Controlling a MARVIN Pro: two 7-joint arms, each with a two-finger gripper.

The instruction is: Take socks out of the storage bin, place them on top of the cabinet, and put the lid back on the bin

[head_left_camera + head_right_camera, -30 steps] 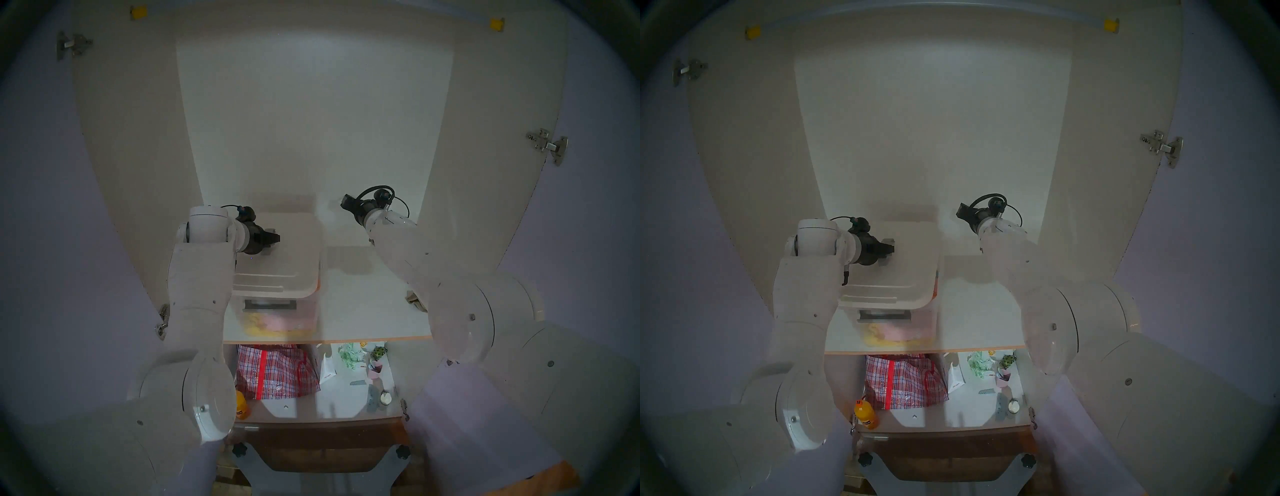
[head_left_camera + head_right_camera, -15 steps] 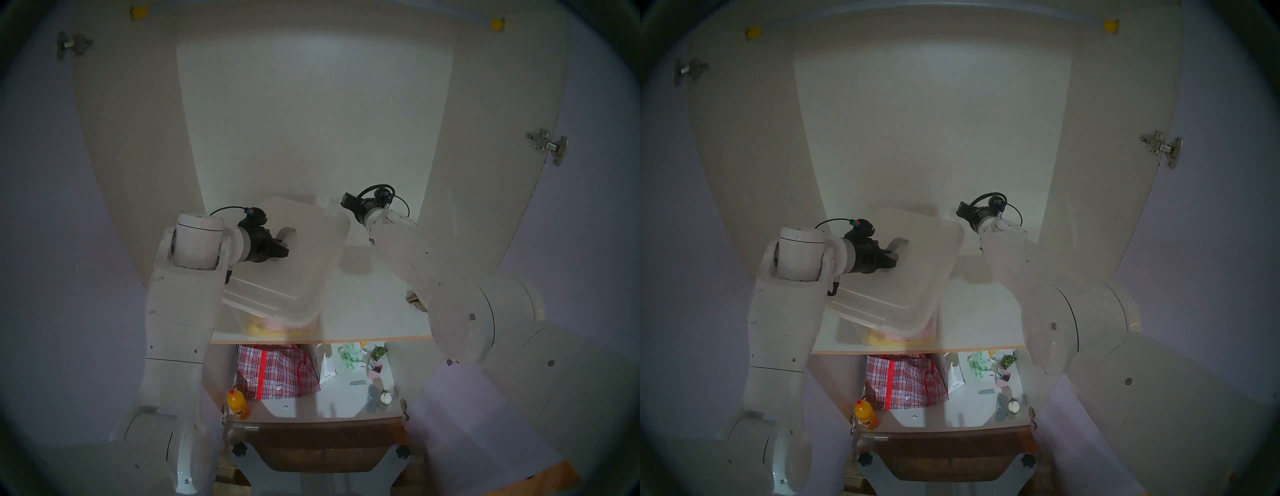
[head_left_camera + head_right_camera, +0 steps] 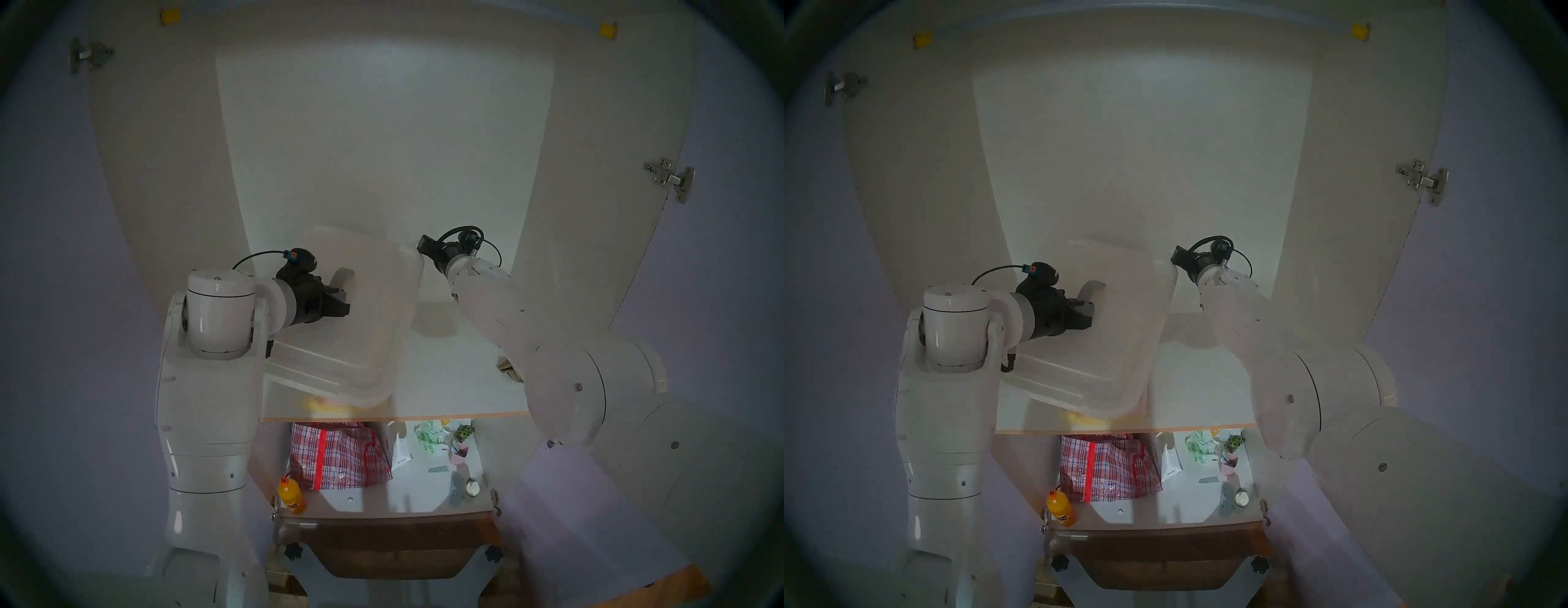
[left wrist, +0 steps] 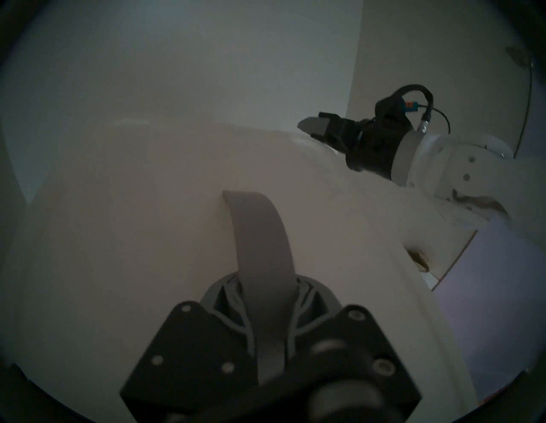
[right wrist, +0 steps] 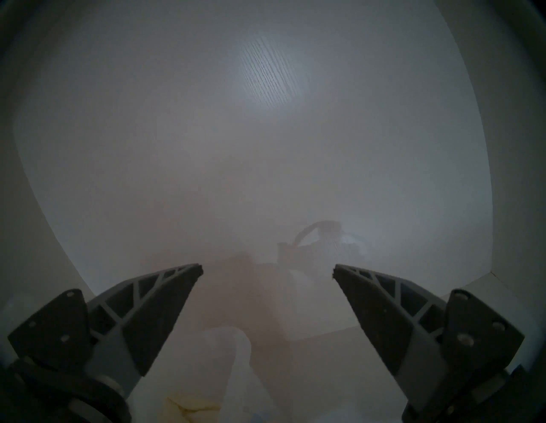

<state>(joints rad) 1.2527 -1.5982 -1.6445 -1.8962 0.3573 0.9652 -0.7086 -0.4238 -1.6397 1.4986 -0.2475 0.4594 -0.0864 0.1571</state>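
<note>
shelf [image 3: 449, 382] of white cabinet [image 3: 382, 140], lilac doors open. left gripper [image 3: 345, 306] clamps lid [image 3: 373, 314] by its strap, tilted over bin [image 3: 326, 405]. right gripper [image 5: 267, 270] spread wide, empty. socks [image 3: 509, 367] on shelf at right, behind r arm.

We see the cabinet's white shelf board [image 3: 445, 382], with its pale wood front edge, carrying the storage bin [image 3: 335, 405] at its front left; only a strip of the bin's yellow contents shows. The socks [image 3: 509, 367], an olive-tan bundle, lie on the board at its right side, well apart from the bin and partly hidden. The stretch between them is bare white.
</note>
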